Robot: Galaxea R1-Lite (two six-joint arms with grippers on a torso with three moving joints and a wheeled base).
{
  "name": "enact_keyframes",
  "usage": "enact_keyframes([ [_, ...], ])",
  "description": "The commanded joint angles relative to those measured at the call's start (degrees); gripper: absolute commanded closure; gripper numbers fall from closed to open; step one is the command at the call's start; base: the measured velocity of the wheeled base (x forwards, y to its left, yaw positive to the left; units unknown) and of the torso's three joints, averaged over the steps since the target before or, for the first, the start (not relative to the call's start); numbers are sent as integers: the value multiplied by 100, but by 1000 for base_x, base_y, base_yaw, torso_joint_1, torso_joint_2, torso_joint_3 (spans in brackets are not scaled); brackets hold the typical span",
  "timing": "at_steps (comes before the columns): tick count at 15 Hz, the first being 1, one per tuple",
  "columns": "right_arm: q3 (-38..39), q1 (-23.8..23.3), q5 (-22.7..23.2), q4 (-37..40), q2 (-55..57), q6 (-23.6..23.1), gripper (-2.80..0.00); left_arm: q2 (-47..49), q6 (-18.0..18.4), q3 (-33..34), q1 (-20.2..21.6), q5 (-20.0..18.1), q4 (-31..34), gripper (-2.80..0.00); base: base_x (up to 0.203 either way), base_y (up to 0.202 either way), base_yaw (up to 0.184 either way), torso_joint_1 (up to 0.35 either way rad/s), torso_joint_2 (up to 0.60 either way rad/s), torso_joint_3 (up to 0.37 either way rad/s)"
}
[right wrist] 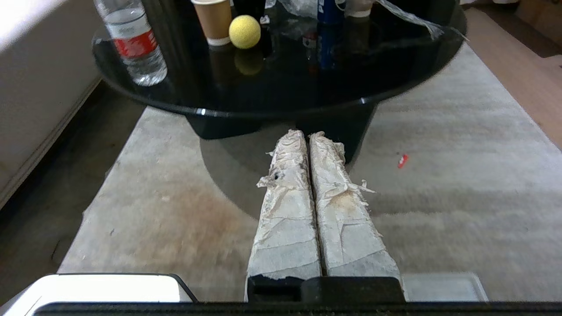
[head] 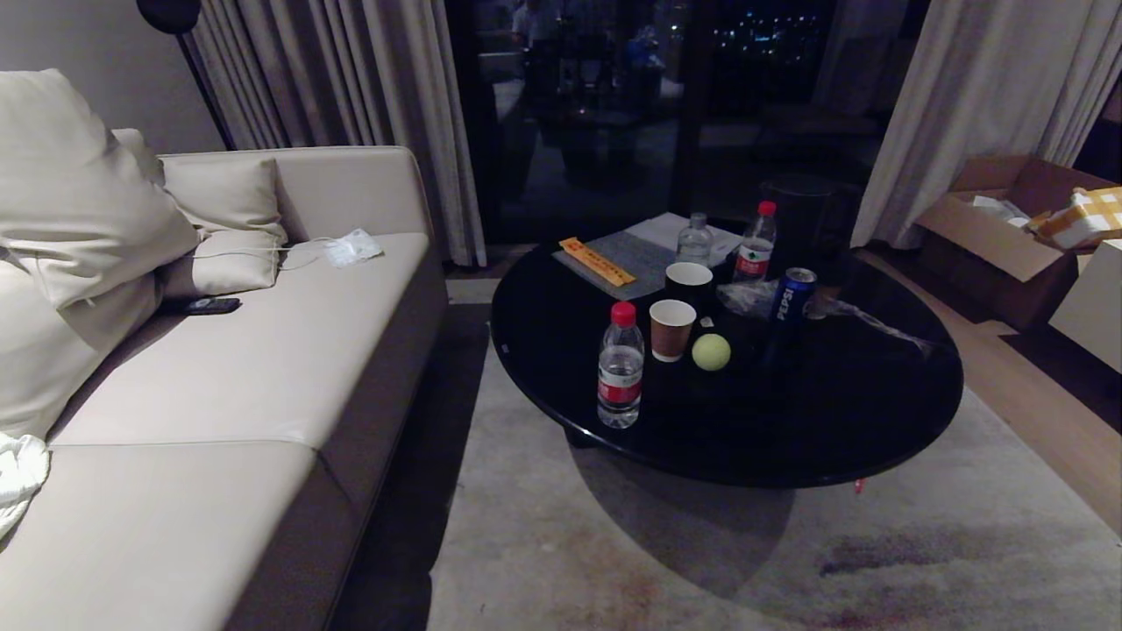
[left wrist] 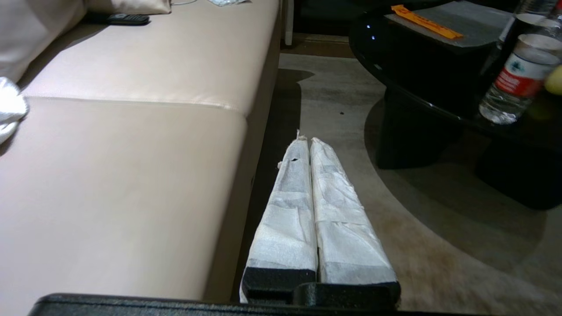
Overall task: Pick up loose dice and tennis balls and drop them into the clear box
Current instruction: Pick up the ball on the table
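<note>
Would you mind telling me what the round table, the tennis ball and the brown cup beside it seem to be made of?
Round table: likely black glass or lacquer, glossy, mirroring the items on it. Tennis ball: fuzzy yellow-green felt, matte. Brown cup: apparently paper, matte brown wall, white inside.

At frame centre, a yellow-green tennis ball [head: 711, 351] sits on the glossy black round table [head: 841, 412]. Left of it stand a brown paper cup [head: 671, 329] with a white rim and a clear bottle [head: 621, 365] with red cap and red label. A blue Pepsi can [head: 791, 296] stands right. The sofa [head: 263, 368] at left is beige, and the rug [head: 614, 543] at the bottom is grey with brownish stains.
</note>
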Motion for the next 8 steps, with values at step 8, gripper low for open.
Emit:
enact_keyframes([
  [8,2,2,1,5,7,2,0,9,-3,9,0,3,-1,0,183,0,-1,2,5,2],
])
